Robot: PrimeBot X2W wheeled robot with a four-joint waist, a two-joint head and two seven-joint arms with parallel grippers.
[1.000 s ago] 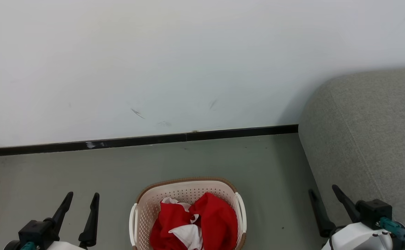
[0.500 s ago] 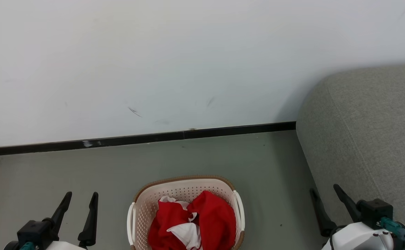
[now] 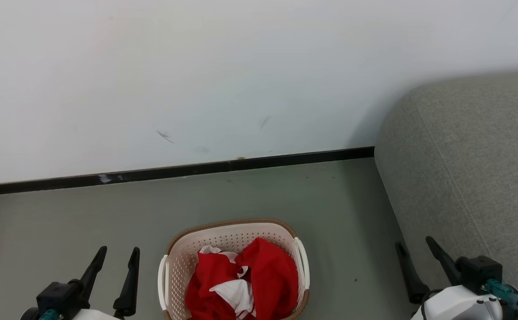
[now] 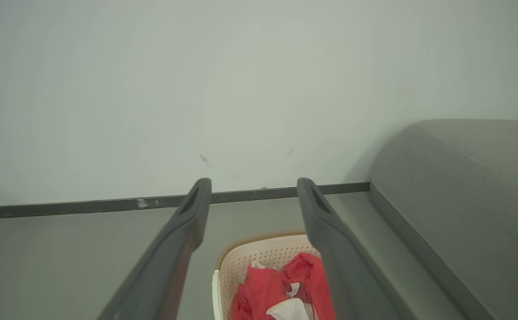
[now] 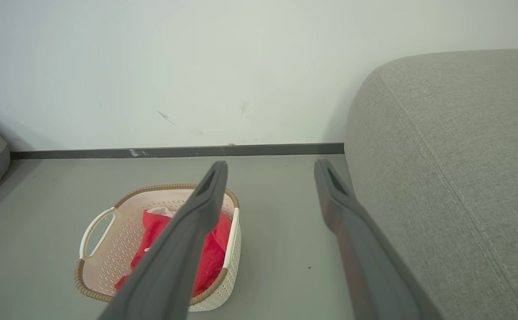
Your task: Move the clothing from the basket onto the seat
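Down on the floor (image 3: 63, 231), between the two arms, the clothing (image 3: 245, 284) is lying crumpled inside the basket (image 3: 230, 223), its red folds wrapping around white panels and filling most of the well. None of it is resting on the seat (image 3: 476, 169) yet. The basket is standing apart from the seat with bare floor between them, and the wall (image 3: 241, 66) with its dark skirting strip (image 3: 174, 171) is running behind both. The left gripper (image 3: 120, 251) is hovering near the basket's left side, its fingers spread wide and holding nothing. The right gripper (image 3: 413, 243) is hanging close to the seat's front edge, fingers likewise parted and empty. As I am judging the risks, a pinch on this tangled heap is likely to be catching only a loose fold, so the fabric may be slipping free or dragging its neighbour halfway over the rim. A finger may be snagging in the perforated wall and tipping the light basket. A low carry may be trailing cloth onto the floor short of the cushion. Counting: one basket with two white handles (image 3: 302, 262), one seat, two grippers, and one heap showing two red lobes, though how many garments are making it up I cannot tell.
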